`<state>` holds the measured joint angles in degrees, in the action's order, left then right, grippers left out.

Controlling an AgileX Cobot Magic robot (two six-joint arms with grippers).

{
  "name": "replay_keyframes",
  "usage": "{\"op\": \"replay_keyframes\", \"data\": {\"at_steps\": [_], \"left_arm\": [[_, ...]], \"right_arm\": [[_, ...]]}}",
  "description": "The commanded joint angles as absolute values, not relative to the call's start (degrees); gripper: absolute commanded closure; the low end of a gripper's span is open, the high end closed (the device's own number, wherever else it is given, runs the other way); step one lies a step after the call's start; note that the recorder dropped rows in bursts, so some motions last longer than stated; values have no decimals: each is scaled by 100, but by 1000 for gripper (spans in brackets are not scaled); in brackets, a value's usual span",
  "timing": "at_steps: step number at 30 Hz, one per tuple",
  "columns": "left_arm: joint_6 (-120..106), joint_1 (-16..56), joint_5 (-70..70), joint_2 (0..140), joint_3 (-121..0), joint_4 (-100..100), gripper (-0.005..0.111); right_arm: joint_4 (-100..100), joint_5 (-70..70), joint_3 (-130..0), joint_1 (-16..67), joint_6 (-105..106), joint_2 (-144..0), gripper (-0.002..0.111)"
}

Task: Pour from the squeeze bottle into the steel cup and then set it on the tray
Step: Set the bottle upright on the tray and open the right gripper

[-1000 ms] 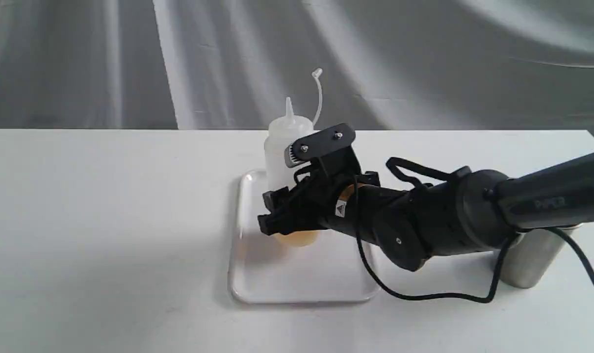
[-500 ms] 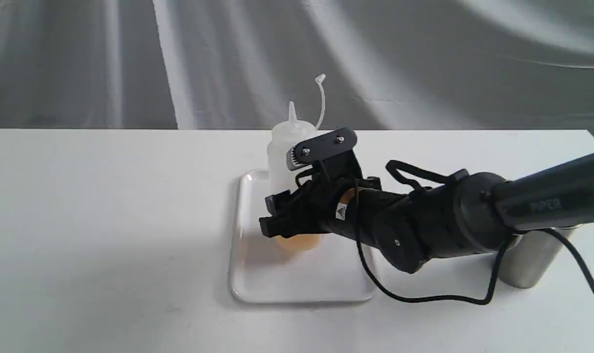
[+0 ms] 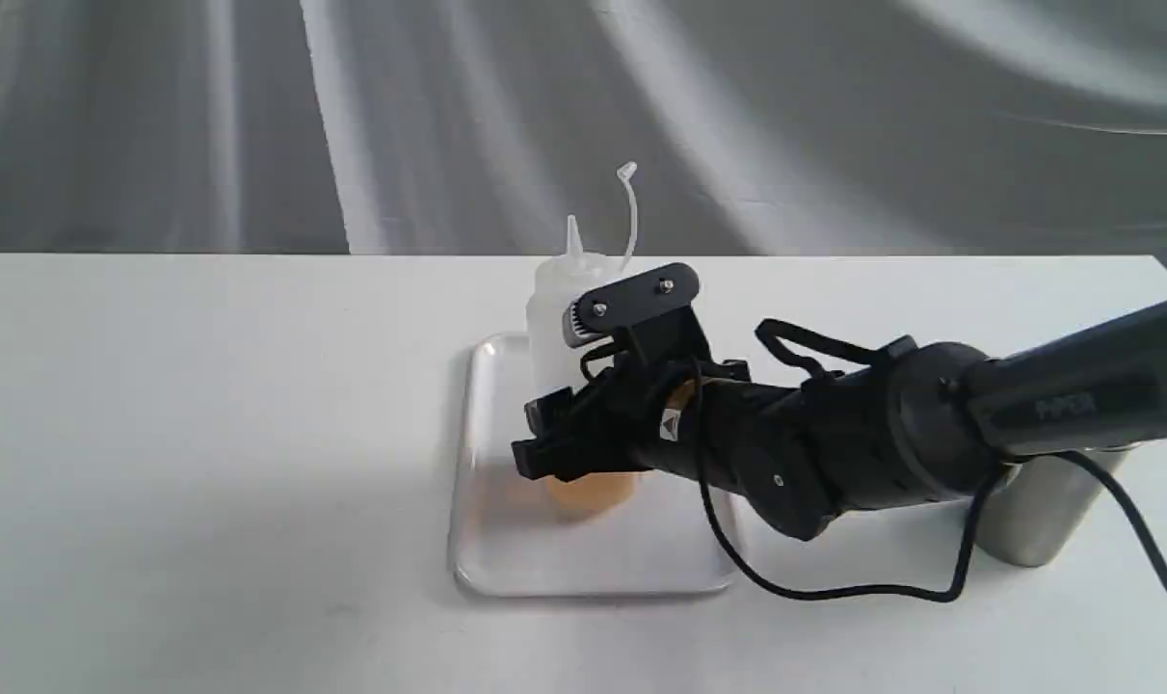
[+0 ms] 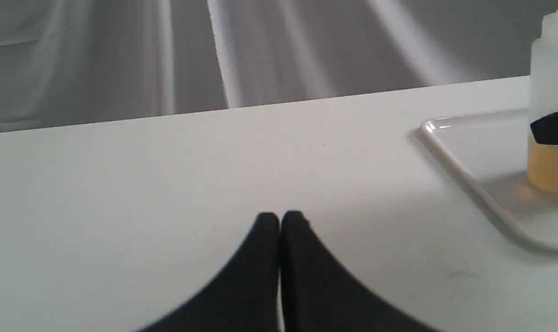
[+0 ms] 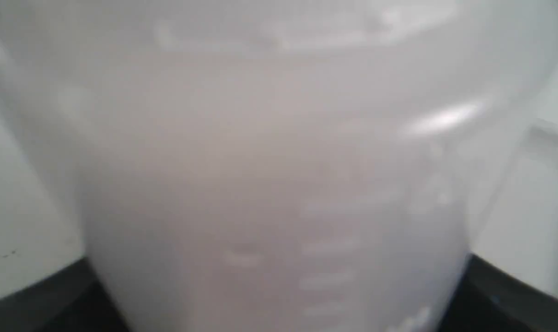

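The right gripper (image 3: 556,386) pinches the squeeze bottle (image 3: 566,299) around its mid-body. The bottle stands upright over the near-centre of the tray (image 3: 506,559) with its nozzle uncapped and the cap strap arching free above. The left gripper (image 4: 279,220) has its fingers pressed together on nothing, raised over the bare table (image 3: 207,434), well apart from the tray. The steel cup (image 3: 1041,525) stands on the table to the right, partly hidden behind the right arm; its contents cannot be seen. Judged risks: if the fingers part before the base is fully seated, the bottle may rock or tip, and the open nozzle would let amber liquid escape. A finger dragging on withdrawal could slide the bottle toward the rim. The arm and its trailing cable (image 3: 834,590) pass close to the cup and could knock it. The exterior view gives the overall layout and shows the bottle's amber base below the gripper. The left wrist view shows the amber layer down at the tray floor with a shadow beneath, though contact cannot be confirmed. The right wrist view shows only the blurred bottle wall between dark finger edges.
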<state>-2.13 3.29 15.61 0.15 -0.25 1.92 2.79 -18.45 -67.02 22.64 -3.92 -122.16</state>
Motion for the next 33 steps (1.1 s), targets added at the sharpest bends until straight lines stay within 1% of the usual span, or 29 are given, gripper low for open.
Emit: {"op": "replay_keyframes", "data": {"at_steps": [1,10,12,14,16,17,19,21,22,23,25,33], "left_arm": [[-186,362,1522,0,0,188,107],[-201,362,1522,0,0,188,107],[-201,362,1522,0,0,188,107],[-201,362,1522,0,0,188,107],[-187,362,1522,0,0,188,107],[-187,362,1522,0,0,188,107],[-187,362,1522,0,0,188,107],[-187,362,1522,0,0,188,107],[-187,362,1522,0,0,188,107],[-187,362,1522,0,0,188,107],[-187,362,1522,0,0,188,107],[-204,362,1522,0,0,188,107]], "right_arm": [[229,-1841,-6740,2285,-385,-12172,86],[229,-1841,-6740,2285,-385,-12172,86],[229,-1841,-6740,2285,-385,-12172,84],[229,-1829,-6740,2285,-385,-12172,75],[229,-1815,-6740,2285,-385,-12172,62],[229,-1815,-6740,2285,-385,-12172,50],[229,-1770,-6740,2285,-385,-12172,34],[229,-1740,-6740,2285,-385,-12172,22],[229,-1727,-6740,2285,-385,-12172,18],[229,-1700,-6740,2285,-385,-12172,15],[229,-1617,-6740,2285,-385,-12158,13],[336,-1138,-6728,2285,-385,-11750,13]]}}
